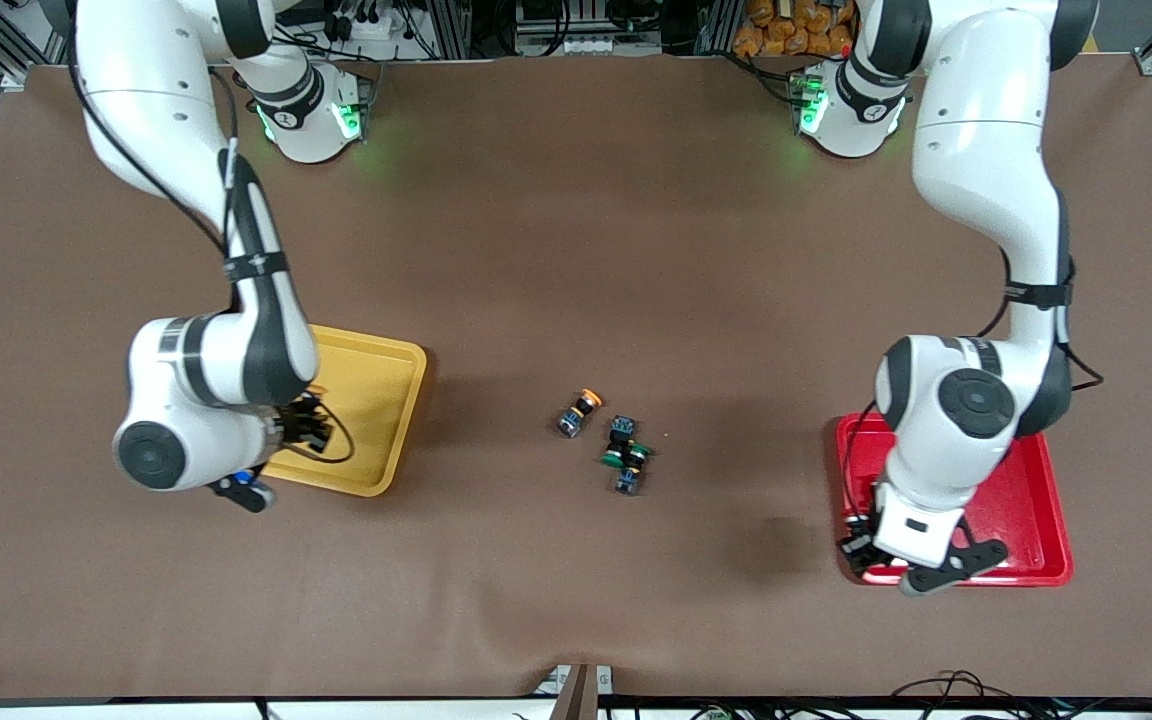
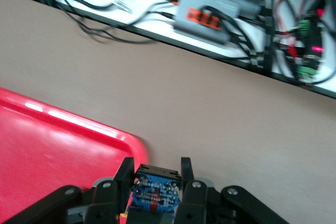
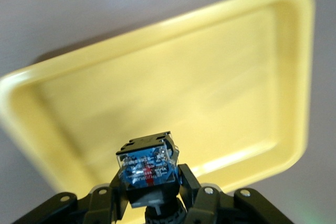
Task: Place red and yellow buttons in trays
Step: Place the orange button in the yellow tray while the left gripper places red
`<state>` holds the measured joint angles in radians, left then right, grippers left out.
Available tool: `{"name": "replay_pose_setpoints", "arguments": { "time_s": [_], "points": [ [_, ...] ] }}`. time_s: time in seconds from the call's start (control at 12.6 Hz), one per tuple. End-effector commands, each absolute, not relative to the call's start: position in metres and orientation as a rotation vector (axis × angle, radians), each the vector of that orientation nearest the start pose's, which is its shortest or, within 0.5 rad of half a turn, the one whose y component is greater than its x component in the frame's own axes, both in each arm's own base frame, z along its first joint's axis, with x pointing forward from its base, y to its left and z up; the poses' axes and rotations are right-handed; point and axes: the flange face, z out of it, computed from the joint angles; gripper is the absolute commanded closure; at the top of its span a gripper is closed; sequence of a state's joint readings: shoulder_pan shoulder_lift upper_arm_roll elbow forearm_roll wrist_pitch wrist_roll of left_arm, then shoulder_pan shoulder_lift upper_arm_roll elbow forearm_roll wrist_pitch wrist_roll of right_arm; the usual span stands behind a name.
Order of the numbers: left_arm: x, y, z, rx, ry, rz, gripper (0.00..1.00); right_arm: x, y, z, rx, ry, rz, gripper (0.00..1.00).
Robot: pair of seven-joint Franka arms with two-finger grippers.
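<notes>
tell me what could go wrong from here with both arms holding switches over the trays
1. The left gripper, shut on a switch, hangs at the red tray corner; released there, the switch could land on the rim or the table.
2. The right gripper holds its switch over the yellow tray near one edge; it may bounce out.
3. The orange-capped switch lies beside green-capped switches; a later grasp could nudge those.

Your left gripper (image 2: 156, 182) hangs low, wrist bent down, fingers clamped (something's between them); your right gripper (image 3: 148, 182) does likewise, elbow folded.
</notes>
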<state>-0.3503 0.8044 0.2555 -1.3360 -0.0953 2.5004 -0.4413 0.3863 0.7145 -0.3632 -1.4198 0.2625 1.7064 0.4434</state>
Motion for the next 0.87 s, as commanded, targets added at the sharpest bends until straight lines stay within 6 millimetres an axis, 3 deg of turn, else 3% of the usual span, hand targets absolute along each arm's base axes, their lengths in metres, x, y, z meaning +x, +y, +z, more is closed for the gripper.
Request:
{"name": "replay_pose_setpoints", "arguments": {
  "time_s": [0.0, 0.08, 0.16, 0.24, 0.32, 0.56, 0.71, 0.79],
  "points": [
    [0.760, -0.082, 0.293, -3.049, -0.344, -0.527, 1.00, 0.662, 0.037, 0.245, -3.074, 0.624, 0.613, 1.00],
    [0.758, -0.063, 0.285, -3.046, -0.285, -0.429, 1.00, 0.658, 0.033, 0.239, -3.075, 0.623, 0.623, 0.96],
    [0.756, -0.041, 0.283, -3.043, -0.245, -0.363, 1.00, 0.657, 0.024, 0.238, -3.075, 0.646, 0.623, 0.65],
    [0.755, -0.021, 0.280, -3.043, -0.232, -0.311, 1.00, 0.656, 0.018, 0.238, -3.076, 0.663, 0.628, 0.08],
    [0.753, -0.006, 0.276, -3.048, -0.217, -0.270, 1.00, 0.655, 0.018, 0.238, -3.070, 0.669, 0.640, 0.00],
    [0.750, 0.024, 0.265, -3.073, -0.214, -0.211, 1.00, 0.654, 0.037, 0.242, -3.042, 0.667, 0.662, 0.00],
    [0.745, 0.026, 0.261, -3.089, -0.219, -0.102, 1.00, 0.653, 0.052, 0.247, -2.908, 0.707, 0.695, 0.00],
    [0.743, 0.028, 0.261, -3.097, -0.206, -0.070, 1.00, 0.651, 0.071, 0.248, -2.855, 0.746, 0.708, 0.00]
  ]
}}
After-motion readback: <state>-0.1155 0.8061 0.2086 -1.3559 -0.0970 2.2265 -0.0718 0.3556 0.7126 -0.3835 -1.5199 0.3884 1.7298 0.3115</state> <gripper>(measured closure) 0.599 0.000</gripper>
